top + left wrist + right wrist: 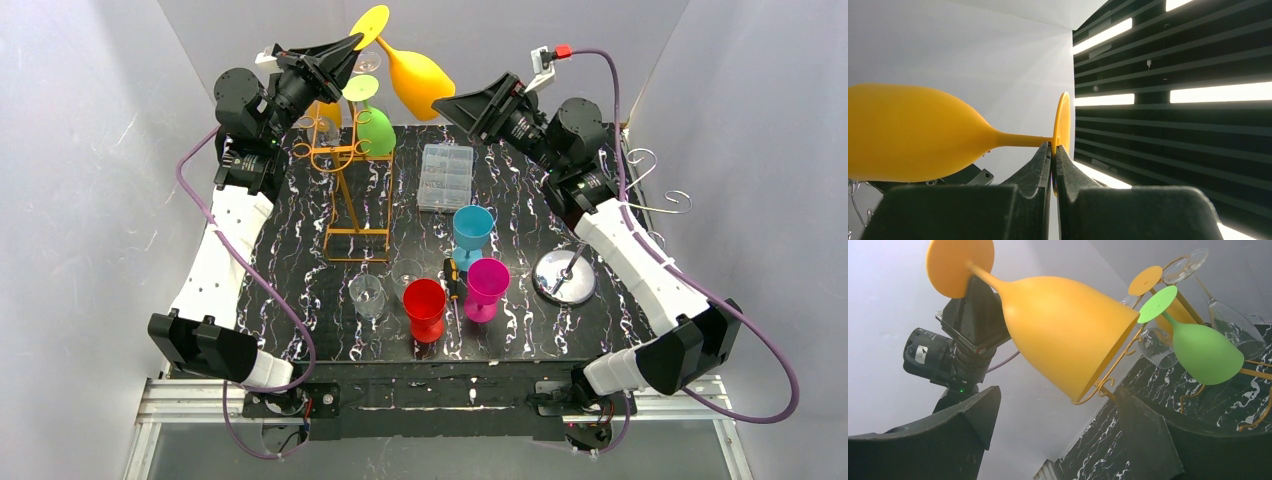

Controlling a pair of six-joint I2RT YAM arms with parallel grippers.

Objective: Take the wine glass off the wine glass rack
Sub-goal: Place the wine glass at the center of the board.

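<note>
Near the wine glass rack's (pixel 345 190) top, the yellow wine glass (pixel 415 75) is pinched by its foot in the left fingers (pixel 1047 161) — the right fingers (pixel 455 102) are spread open.

The yellow plastic wine glass (pixel 415 75) hangs tilted at top centre, foot uppermost, beside the gold wire rack (pixel 340 153).
</note>
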